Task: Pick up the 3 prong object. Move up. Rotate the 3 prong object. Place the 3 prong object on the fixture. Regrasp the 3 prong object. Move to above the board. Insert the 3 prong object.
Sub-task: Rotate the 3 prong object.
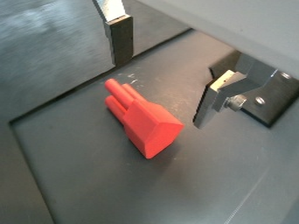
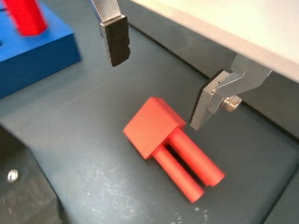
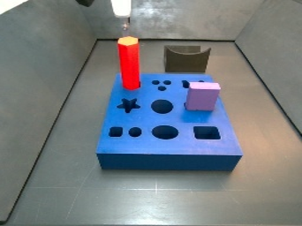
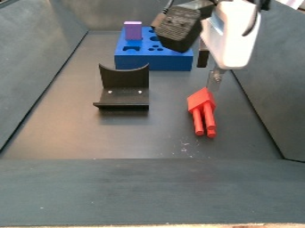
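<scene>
The gripper [image 2: 163, 83] hangs over the dark floor with its fingers [image 2: 114, 42] spread wide and nothing between them. The 3 prong object [image 4: 202, 112] lies flat on the floor below, near the right wall in a side view, well apart from the fixture [image 4: 121, 88] and from the board [image 4: 152, 56] at the far end. In both wrist views the piece sits roughly between the two silver plates, its blocky head [image 1: 156, 131] at one end and the prongs [image 1: 121, 94] at the other.

Here's the risk as I read it: the piece lies slanted to the line between the fingers, so a straight drop may land one pad on an edge and skid or spin it as the jaws close. Grab the prongs rather than the head and it could pivot in the grip. The wall is close too; a knuckle could brush it on the way down. The red column [image 3: 129, 63] and purple cube [image 3: 203, 96] sit on the board, out of harm's way for now.
</scene>
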Controlling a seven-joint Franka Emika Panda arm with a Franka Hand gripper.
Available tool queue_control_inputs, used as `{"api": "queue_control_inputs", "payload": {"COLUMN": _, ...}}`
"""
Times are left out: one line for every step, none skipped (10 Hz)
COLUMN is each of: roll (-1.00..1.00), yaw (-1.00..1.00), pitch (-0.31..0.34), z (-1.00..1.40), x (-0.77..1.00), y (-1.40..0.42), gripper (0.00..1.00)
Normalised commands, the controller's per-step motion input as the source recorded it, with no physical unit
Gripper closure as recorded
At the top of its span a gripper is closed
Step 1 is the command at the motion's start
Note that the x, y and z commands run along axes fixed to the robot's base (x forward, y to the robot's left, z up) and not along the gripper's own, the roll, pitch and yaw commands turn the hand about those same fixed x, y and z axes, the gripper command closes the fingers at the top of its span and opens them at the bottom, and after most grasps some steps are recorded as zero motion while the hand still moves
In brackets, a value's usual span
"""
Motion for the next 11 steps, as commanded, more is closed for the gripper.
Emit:
{"api": "queue_control_inputs", "payload": {"roll": 0.00, "yaw": 1.00, "pitch": -0.010, "z": -0.03, "x": 0.04, "y": 0.00, "gripper": 0.00}}
{"api": "queue_control_inputs", "payload": {"roll": 0.00, "yaw": 1.00, "pitch": -0.010, "z": -0.03, "x": 0.04, "y": 0.00, "gripper": 0.00}}
{"api": "queue_control_inputs", "payload": {"roll": 0.00, "yaw": 1.00, "pitch": -0.011, "z": -0.03, "x": 0.04, "y": 0.00, "gripper": 0.00}}
{"api": "queue_control_inputs", "payload": {"roll": 0.00, "yaw": 1.00, "pitch": -0.012, "z": -0.03, "x": 0.04, "y": 0.00, "gripper": 0.00}}
{"api": "queue_control_inputs", "payload": {"roll": 0.00, "yaw": 1.00, "pitch": -0.012, "z": -0.03, "x": 0.04, "y": 0.00, "gripper": 0.00}}
{"api": "queue_control_inputs", "payload": {"roll": 0.00, "yaw": 1.00, "pitch": -0.013, "z": -0.03, "x": 0.04, "y": 0.00, "gripper": 0.00}}
{"api": "queue_control_inputs", "payload": {"roll": 0.00, "yaw": 1.00, "pitch": -0.014, "z": -0.03, "x": 0.04, "y": 0.00, "gripper": 0.00}}
{"api": "queue_control_inputs", "payload": {"roll": 0.00, "yaw": 1.00, "pitch": -0.015, "z": -0.03, "x": 0.04, "y": 0.00, "gripper": 0.00}}
{"api": "queue_control_inputs", "payload": {"roll": 0.00, "yaw": 1.00, "pitch": -0.016, "z": -0.03, "x": 0.04, "y": 0.00, "gripper": 0.00}}
{"api": "queue_control_inputs", "payload": {"roll": 0.00, "yaw": 1.00, "pitch": -0.018, "z": -0.03, "x": 0.04, "y": 0.00, "gripper": 0.00}}
{"api": "queue_control_inputs", "payload": {"roll": 0.00, "yaw": 1.00, "pitch": -0.019, "z": -0.03, "x": 0.04, "y": 0.00, "gripper": 0.00}}
